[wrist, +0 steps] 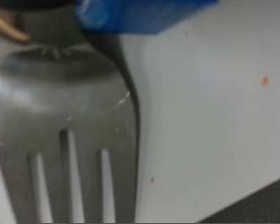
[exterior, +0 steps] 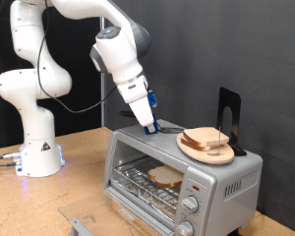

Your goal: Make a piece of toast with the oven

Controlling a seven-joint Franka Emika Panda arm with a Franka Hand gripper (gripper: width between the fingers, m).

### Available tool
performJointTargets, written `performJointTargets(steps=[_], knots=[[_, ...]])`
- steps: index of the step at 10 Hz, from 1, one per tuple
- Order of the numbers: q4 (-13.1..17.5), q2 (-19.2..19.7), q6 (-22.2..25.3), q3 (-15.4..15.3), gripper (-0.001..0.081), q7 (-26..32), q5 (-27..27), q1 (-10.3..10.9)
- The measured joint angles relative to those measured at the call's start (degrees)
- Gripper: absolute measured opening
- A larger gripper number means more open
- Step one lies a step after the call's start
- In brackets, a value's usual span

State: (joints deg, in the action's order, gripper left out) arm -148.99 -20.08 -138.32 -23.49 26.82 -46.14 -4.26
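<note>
The silver-grey oven (exterior: 231, 182) stands at the exterior view's lower right. One piece of toast (exterior: 165, 176) lies on the wire rack inside it. My gripper (exterior: 151, 124) is down on the oven's top near its far left corner, left of the wooden plate (exterior: 192, 148). In the wrist view a metal fork (wrist: 75, 121) fills the picture, lying on the oven's pale top (wrist: 215, 93), with a blue part of the gripper (wrist: 140, 14) over its neck. The fingertips themselves are hidden.
The round wooden plate on the oven's top holds a stack of bread slices (exterior: 208, 139). A black upright stand (exterior: 229, 116) is behind it. The knobs (exterior: 192, 205) run down the oven's right front. The robot's base (exterior: 37, 157) stands at the left on the wooden table (exterior: 49, 202).
</note>
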Motion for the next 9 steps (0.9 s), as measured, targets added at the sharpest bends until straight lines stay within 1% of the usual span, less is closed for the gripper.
performJointTargets(steps=[1, 2, 3, 5, 6, 7, 8, 9], knots=[[0.0, -0.8, -0.6, 0.2, 0.0788, 1.8, -1.8, 0.0], [0.0, -2.1, -0.6, 0.7, 0.0806, 3.4, -3.5, 0.1], [0.0, -3.8, 0.4, 1.5, 0.0806, 4.0, -3.9, 0.0], [-0.4, -7.6, 5.0, 3.4, 0.0808, 4.1, -3.4, -0.1], [-0.4, -7.4, 4.7, 3.2, 0.0808, 4.1, -3.4, -0.1], [-1.0, -7.4, 4.1, 3.3, 0.0808, 5.5, -4.2, -0.1], [-2.7, -8.2, 4.2, 4.5, 0.0808, 8.2, -5.1, -0.1], [-4.9, -9.8, 5.4, 6.4, 0.0808, 10.5, -5.4, -0.1]])
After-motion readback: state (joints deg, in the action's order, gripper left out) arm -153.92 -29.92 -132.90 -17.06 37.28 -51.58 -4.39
